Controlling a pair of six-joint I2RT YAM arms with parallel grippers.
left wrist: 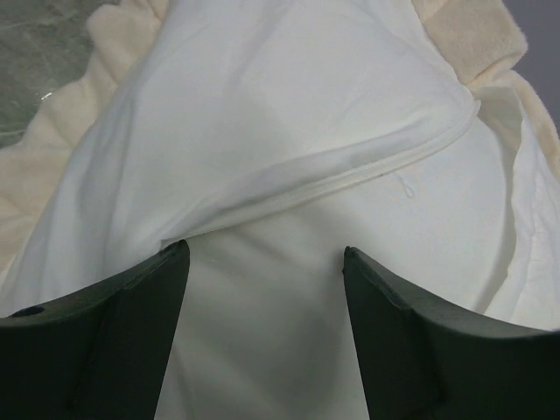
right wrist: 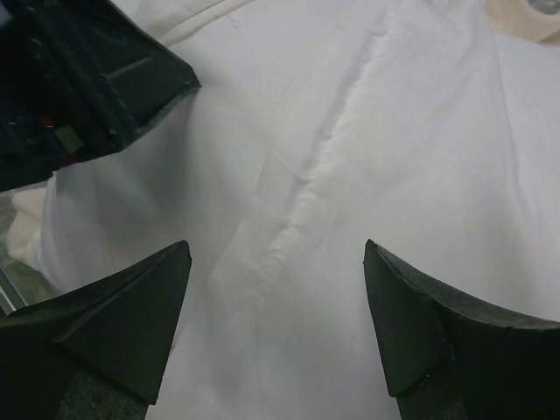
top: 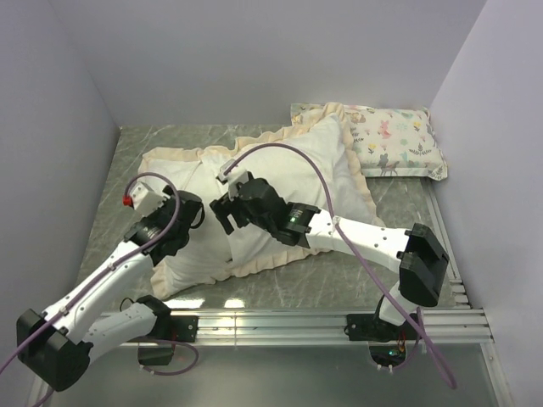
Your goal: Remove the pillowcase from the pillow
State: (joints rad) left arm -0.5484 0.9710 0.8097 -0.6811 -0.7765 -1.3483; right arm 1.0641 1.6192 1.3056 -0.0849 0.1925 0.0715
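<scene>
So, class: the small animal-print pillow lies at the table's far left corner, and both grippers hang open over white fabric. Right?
No: the top external view shows the animal-print pillow at the far right corner. The left gripper and right gripper do hang open over white fabric.

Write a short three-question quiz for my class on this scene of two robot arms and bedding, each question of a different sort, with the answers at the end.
1. True or false: the left pincer and the right pincer both stand open, holding nothing.
2. Where on the grey marbled table does the small animal-and-plant print pillow lie? A: the far right corner. B: between the arm bases. C: under the left arm.
3. Name the colour of the ruffled frill edging the large soft pillowcase.

Key: 1 true; 2 A; 3 cream.
</scene>
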